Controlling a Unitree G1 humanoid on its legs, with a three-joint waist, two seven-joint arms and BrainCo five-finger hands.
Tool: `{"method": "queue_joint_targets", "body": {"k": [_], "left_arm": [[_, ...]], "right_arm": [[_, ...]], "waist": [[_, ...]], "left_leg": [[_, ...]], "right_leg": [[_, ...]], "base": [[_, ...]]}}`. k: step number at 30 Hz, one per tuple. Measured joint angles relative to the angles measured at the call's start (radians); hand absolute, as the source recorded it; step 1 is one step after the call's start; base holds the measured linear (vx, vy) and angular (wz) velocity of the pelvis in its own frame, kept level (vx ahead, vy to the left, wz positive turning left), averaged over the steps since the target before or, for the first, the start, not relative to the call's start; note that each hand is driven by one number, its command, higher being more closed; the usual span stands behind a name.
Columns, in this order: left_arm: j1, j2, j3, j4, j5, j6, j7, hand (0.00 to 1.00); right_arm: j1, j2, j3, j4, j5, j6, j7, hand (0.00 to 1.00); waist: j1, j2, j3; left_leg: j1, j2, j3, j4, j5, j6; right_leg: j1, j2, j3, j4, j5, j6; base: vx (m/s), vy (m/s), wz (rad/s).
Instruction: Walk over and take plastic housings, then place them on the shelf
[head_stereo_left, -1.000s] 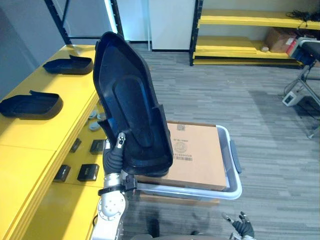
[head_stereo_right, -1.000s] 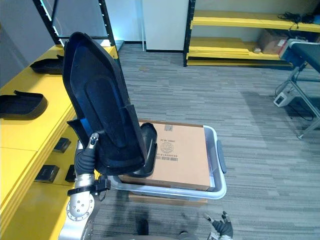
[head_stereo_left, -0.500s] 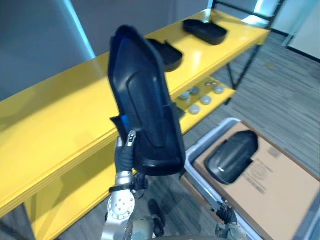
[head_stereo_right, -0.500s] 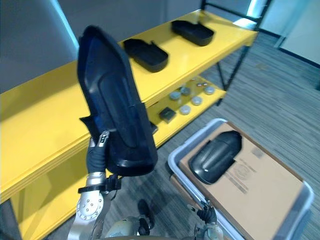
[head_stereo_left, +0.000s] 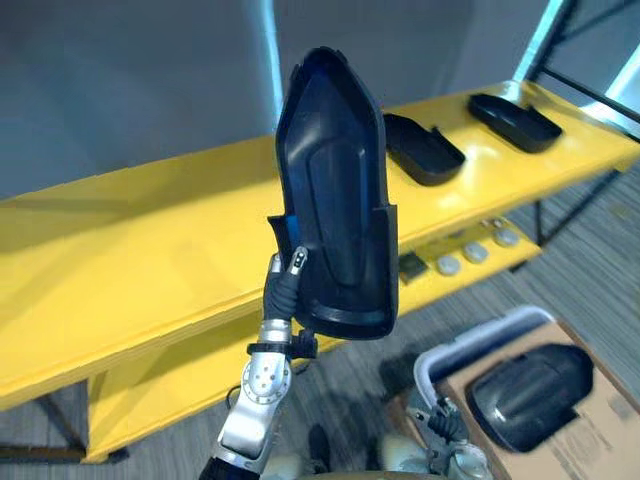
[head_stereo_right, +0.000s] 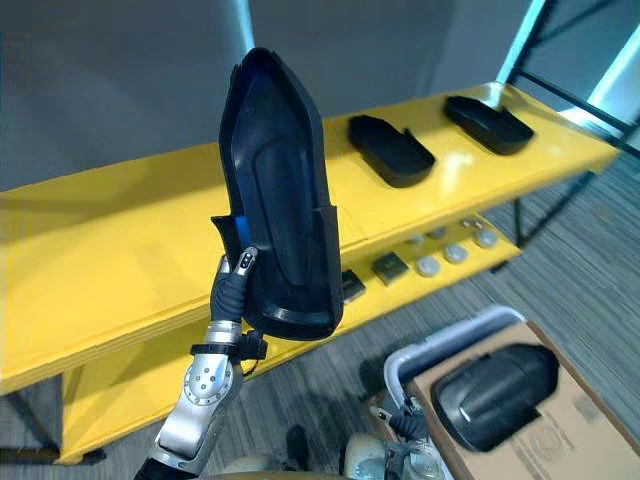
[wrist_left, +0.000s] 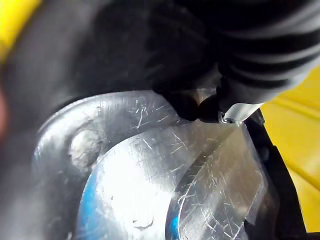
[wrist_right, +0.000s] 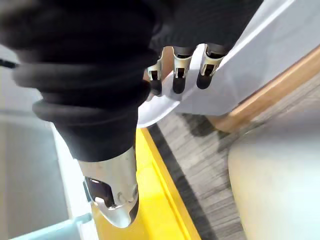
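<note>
Now the left hand grasps a large black plastic housing by its lower edge, with the thumb pressed on the hollow inner side and the fingers curled behind it. The held housing stands upright, pointed end up, raised in front of the yellow shelf. The left wrist view shows the scratched, glossy inside of the shell close against the hand.

Two more black shells lie hollow side up on the shelf's top board to the right. They are the near shelf housing and the far shelf housing, and they lie apart from each other. On the lower board sit small round grey parts and a dark square block.

Low at the right, a white bin holds a cardboard box, and a fourth housing lies dome-up on top of it. The right hand hangs low beside the bin's rim, its fingers relaxed and holding nothing.
</note>
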Motion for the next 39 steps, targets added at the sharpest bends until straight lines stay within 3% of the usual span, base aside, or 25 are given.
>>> {"method": "queue_joint_targets", "body": {"k": [4,9,15,22,28,39], "left_arm": [[0.041,-0.022,0.011,-0.011,-0.020,0.000,-0.004,1.00],[0.038,-0.038,0.001,-0.010,-0.030,0.002,-0.007,1.00],[-0.034,-0.050,0.024,0.063,-0.016,0.009,0.023,1.00],[-0.258,-0.019,0.170,0.380,0.001,0.092,0.110,1.00],[-0.395,0.026,0.257,0.562,-0.013,0.139,0.148,1.00],[-0.618,0.100,0.280,0.767,-0.039,0.182,0.152,1.00]], "right_arm": [[-0.019,0.013,0.006,-0.045,-0.010,-0.001,0.004,0.00],[0.000,0.019,0.003,-0.047,-0.019,-0.001,0.009,0.00],[0.010,0.020,0.004,-0.030,-0.027,-0.001,0.024,0.00],[-0.031,0.017,0.005,0.021,-0.037,-0.001,0.028,0.00],[-0.032,0.006,0.037,0.021,-0.039,0.000,0.051,0.00],[-0.049,-0.002,0.060,0.023,-0.058,0.000,0.068,0.00]], "waist": [[0.021,0.013,-0.009],[0.014,0.001,-0.023],[0.017,0.011,-0.046],[-0.034,0.021,-0.059],[-0.067,0.025,-0.057],[-0.096,0.033,-0.022]], "left_leg": [[-0.003,0.072,0.053,0.009,-0.015,-0.048],[0.002,0.102,0.042,0.006,-0.010,-0.064],[0.035,0.101,0.033,-0.049,0.010,-0.085],[0.064,0.100,0.014,-0.164,0.087,-0.099],[0.034,0.105,0.019,-0.172,0.092,-0.107],[0.010,0.109,0.033,-0.173,0.093,-0.109]], "right_leg": [[0.064,0.047,-0.034,-0.126,0.107,-0.035],[0.114,0.077,-0.066,-0.212,0.132,-0.057],[0.154,0.082,-0.079,-0.271,0.148,-0.061],[0.164,0.098,-0.077,-0.344,0.202,-0.062],[0.144,0.108,-0.061,-0.399,0.241,-0.062],[0.128,0.114,-0.047,-0.425,0.266,-0.062]], "base": [[0.14,-0.151,0.01],[0.17,-0.098,0.05],[0.08,-0.020,0.06],[-0.05,-0.002,0.00],[-0.13,0.005,-0.08],[0.01,0.001,-0.05]]}}
